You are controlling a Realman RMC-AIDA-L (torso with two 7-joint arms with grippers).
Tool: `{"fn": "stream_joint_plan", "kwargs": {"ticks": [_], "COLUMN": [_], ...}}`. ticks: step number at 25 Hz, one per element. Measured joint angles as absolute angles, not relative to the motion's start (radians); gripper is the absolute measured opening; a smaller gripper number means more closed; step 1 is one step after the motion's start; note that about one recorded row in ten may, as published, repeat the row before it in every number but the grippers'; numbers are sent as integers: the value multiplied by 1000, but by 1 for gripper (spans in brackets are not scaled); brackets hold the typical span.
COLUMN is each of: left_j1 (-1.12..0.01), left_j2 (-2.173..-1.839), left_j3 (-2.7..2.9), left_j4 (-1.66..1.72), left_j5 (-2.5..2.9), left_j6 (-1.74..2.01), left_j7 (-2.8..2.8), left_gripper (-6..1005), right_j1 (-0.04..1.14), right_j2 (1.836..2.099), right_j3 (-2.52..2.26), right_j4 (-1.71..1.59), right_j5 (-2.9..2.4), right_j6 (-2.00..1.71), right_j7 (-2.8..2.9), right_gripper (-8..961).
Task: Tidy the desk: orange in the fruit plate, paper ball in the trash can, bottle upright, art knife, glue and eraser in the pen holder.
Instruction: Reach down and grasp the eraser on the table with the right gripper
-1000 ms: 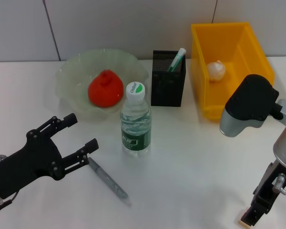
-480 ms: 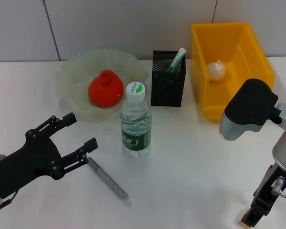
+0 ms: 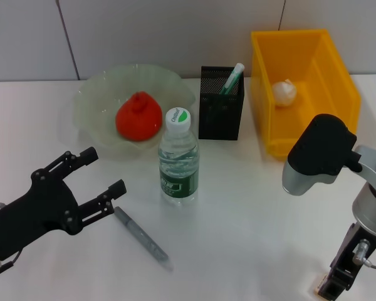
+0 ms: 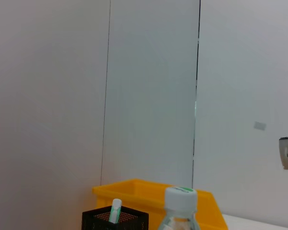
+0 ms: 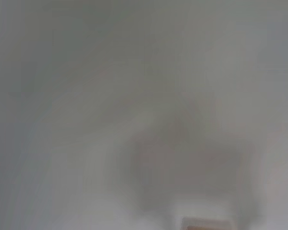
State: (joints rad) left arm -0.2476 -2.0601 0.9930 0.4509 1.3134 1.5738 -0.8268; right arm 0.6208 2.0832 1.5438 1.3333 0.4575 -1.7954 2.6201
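While the left gripper (image 3: 103,170) hovers with fingers spread and empty, the art knife (image 3: 141,235) lies on the table just beside its lower fingertip. Right gripper (image 3: 333,285) is low at the near edge; it is mostly open; whether it is moving cannot be told. Bottle (image 3: 178,157) stands upright. Orange (image 3: 138,116) sits in the fruit plate (image 3: 94,103), glue (image 3: 232,78) in the pen holder (image 3: 220,113), paper ball (image 3: 284,92) in the trash can (image 3: 304,88).
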Motion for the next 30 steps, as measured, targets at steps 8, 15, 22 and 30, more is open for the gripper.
{"fn": "stream_joint_plan", "kwargs": {"ticks": [8,15,22,30], "left_j1": [-247,-246,-244,-244], "left_j2": [-2061,-2062,-2062,-2062], "left_j3": [990,991,990,989], "left_j4": [451,451,451,451], "left_j5": [1314,1314,1313,1313], "left_j6": [1574,1574,1575,1576], "left_j7": [-827,-822,-818,-816], "left_gripper": [826,826,826,826], "right_j1": [629,632,633,634], "right_j2": [2083,2083,2085,2085], "right_j3": [1511,1485,1477,1468], "right_j4": [1302,1295,1290,1289], "right_j5": [461,460,463,464], "right_j6": [-1766,-1753,-1749,-1742], "right_j7": [2627,2635,2646,2658], "right_gripper": [574,575,563,478]}}
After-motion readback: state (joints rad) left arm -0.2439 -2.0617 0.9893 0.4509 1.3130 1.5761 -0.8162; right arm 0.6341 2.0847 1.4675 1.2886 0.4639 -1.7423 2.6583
